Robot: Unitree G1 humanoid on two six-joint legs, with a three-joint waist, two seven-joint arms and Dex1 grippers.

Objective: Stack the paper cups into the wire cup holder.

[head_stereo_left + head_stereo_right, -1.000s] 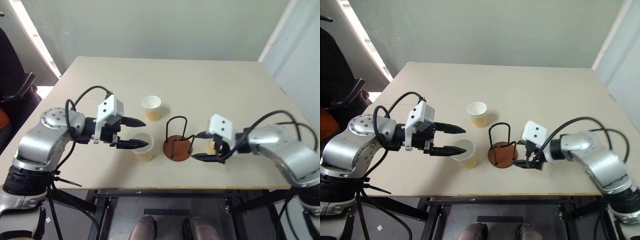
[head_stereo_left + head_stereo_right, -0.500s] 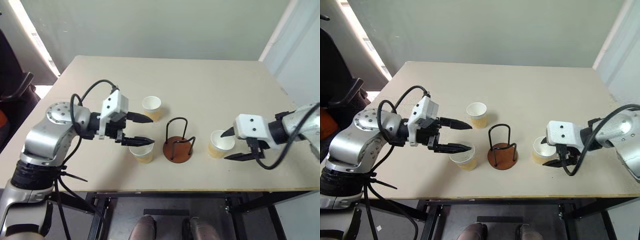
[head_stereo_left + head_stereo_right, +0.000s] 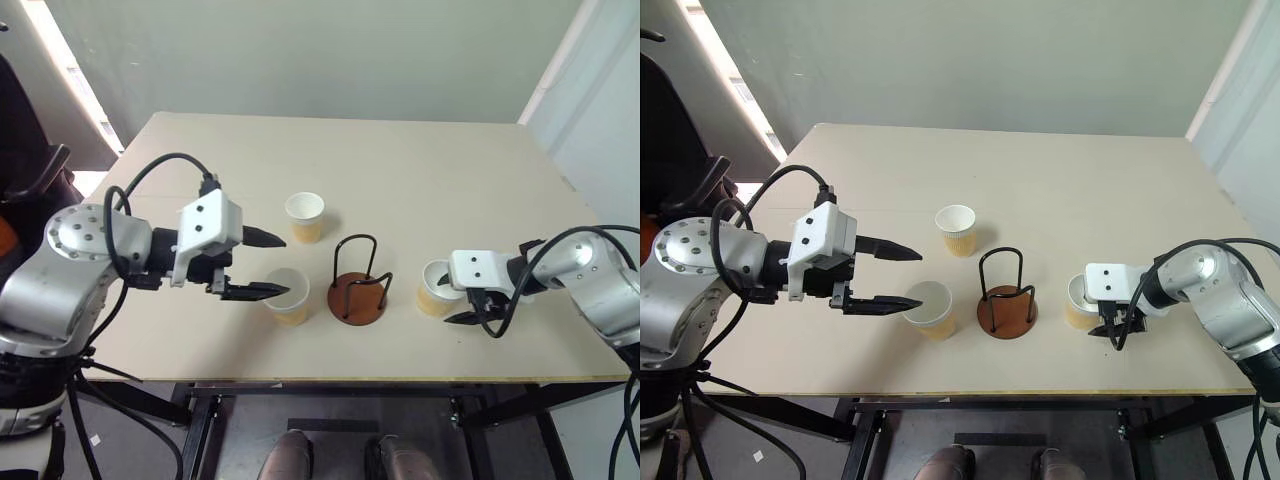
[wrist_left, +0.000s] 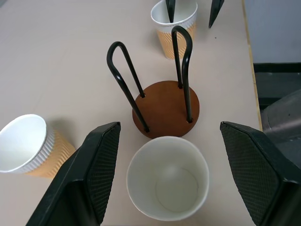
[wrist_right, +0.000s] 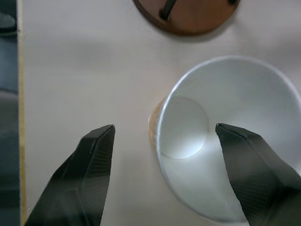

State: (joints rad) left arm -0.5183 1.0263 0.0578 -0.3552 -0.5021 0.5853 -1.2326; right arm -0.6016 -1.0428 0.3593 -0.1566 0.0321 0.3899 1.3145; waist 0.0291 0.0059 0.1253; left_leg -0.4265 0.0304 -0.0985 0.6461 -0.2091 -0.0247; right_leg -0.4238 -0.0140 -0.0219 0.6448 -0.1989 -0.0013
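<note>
Cups first: 3 small tapered paper cups with white insides and pale yellow-tan ribbed walls stand upright on the beige tabletop (image 3: 420,160), none yet in the wire cup holder (image 3: 357,285), a round reddish-brown disc with thin black wire loops rising from it. The holder sits near the front edge, between 2 of the cups, and is empty, so the stacking has probably not begun.

The left gripper (image 3: 270,265) is spread wide with nothing in it, its 2 black fingers level and straddling the near-left cup (image 3: 287,294) just beside the holder, likely lined up to close on its wall. The right gripper (image 5: 160,174) points steeply down at the right cup (image 3: 436,288); 1 finger is inside the rim and the other outside the wall, parted, not yet pinching. That pose suits a grasp on the rim wall. The far cup (image 3: 304,216) stands behind the holder, untouched.
</note>
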